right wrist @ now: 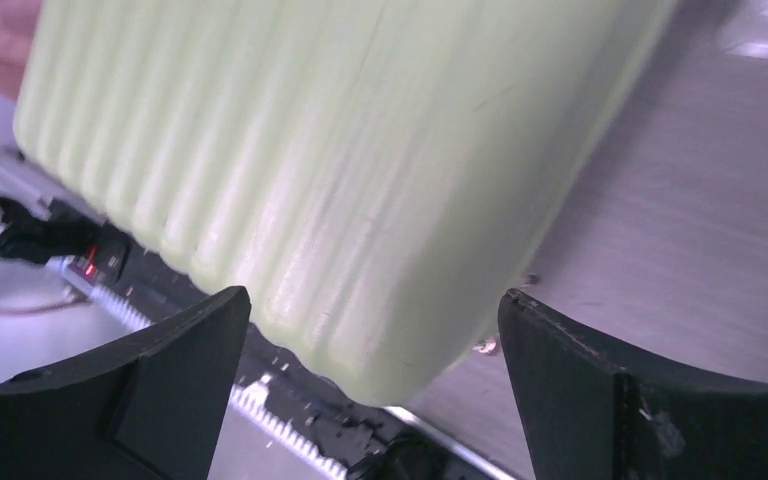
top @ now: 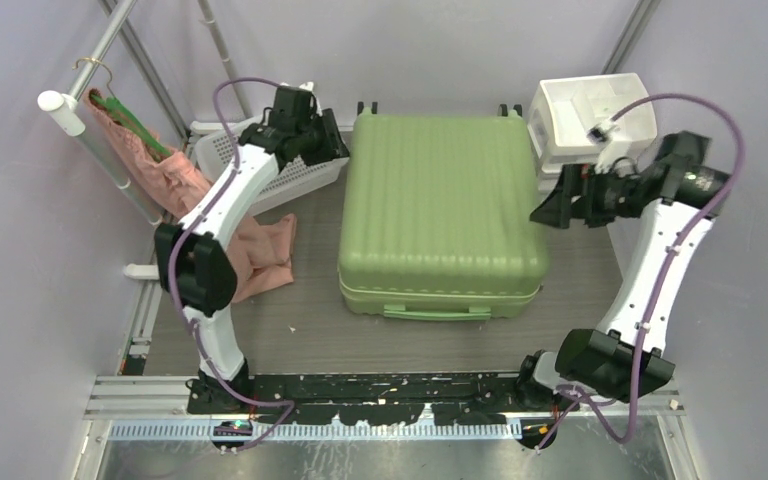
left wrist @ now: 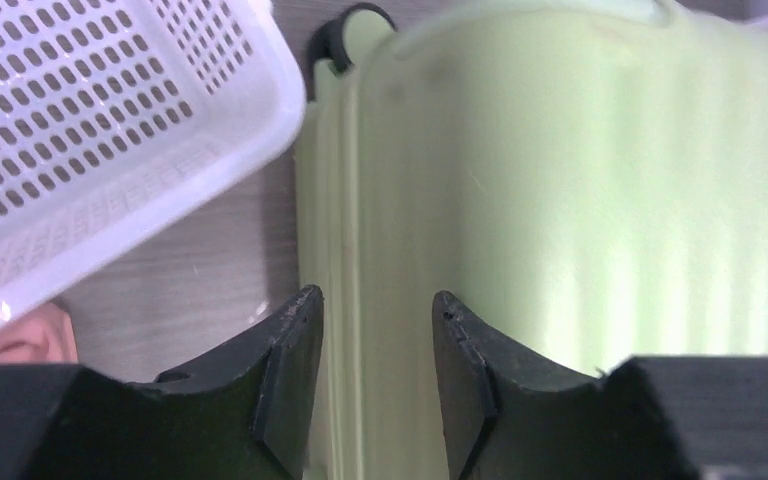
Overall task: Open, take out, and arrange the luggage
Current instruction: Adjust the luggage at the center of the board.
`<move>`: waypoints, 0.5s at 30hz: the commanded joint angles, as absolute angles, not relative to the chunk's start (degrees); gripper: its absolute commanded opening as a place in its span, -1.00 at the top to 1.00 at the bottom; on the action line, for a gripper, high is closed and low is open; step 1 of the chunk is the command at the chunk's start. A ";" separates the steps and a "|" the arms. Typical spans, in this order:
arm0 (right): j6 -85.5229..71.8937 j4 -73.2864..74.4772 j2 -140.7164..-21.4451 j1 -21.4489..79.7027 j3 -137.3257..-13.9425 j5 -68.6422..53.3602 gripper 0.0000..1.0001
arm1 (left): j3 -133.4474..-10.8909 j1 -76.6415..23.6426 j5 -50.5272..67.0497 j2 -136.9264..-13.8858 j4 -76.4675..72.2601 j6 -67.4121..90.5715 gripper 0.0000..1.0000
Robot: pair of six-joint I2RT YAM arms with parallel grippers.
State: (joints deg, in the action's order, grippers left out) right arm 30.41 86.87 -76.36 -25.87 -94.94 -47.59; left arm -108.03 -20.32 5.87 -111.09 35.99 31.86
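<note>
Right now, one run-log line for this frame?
luggage: closed, lying flat | left fingers: open, over its far-left edge beside basket | right fingers: open, facing its right side | held: nothing

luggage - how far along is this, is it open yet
Done: nothing yet. The luggage lies flat and closed on the table. In hand: the left gripper is at its far left edge, jaws apart and holding nothing, and the right gripper is wide open by its right side. Left: opening, taking out and arranging.
</note>
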 commanded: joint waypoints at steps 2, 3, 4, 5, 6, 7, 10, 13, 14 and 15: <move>40.04 95.81 -83.44 -37.67 -111.10 -51.97 -1.00 | -96.43 -22.24 13.55 -91.93 30.11 30.46 0.08; 42.36 98.36 -85.41 -38.58 -112.52 -49.86 -1.00 | -93.58 -22.24 14.78 -89.26 28.85 30.61 0.08; 43.64 99.05 -86.55 -39.12 -112.33 -48.07 -0.91 | -90.63 -22.24 16.21 -86.66 27.48 30.78 0.09; 44.76 98.91 -87.09 -39.41 -110.92 -46.45 -0.79 | -87.93 -22.24 17.57 -83.88 26.26 31.14 0.10; 45.63 98.06 -86.80 -39.46 -108.23 -45.23 -0.66 | -84.87 -22.24 19.12 -81.28 24.95 31.59 0.13; 46.25 96.72 -86.13 -39.46 -105.04 -44.43 -0.49 | -82.00 -22.31 20.35 -78.47 23.74 32.10 0.17; 48.54 92.32 -82.97 -39.37 -95.57 -42.52 -0.04 | -74.54 -23.93 21.63 -70.50 22.97 31.44 0.36; 53.11 90.96 -79.77 -38.45 -87.41 -43.94 0.25 | -68.77 -27.95 22.10 -63.16 23.59 27.88 0.91; 54.37 91.06 -78.97 -37.33 -85.06 -44.65 0.31 | -67.47 -30.48 21.89 -61.16 24.80 26.39 0.99; 55.08 90.91 -78.13 -35.43 -83.14 -45.11 0.33 | -66.55 -32.51 21.47 -59.31 26.12 24.74 1.00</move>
State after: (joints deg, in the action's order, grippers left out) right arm 48.10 90.65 -84.44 -38.89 -88.71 -43.57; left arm -69.73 -26.46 18.92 -65.30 26.59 30.04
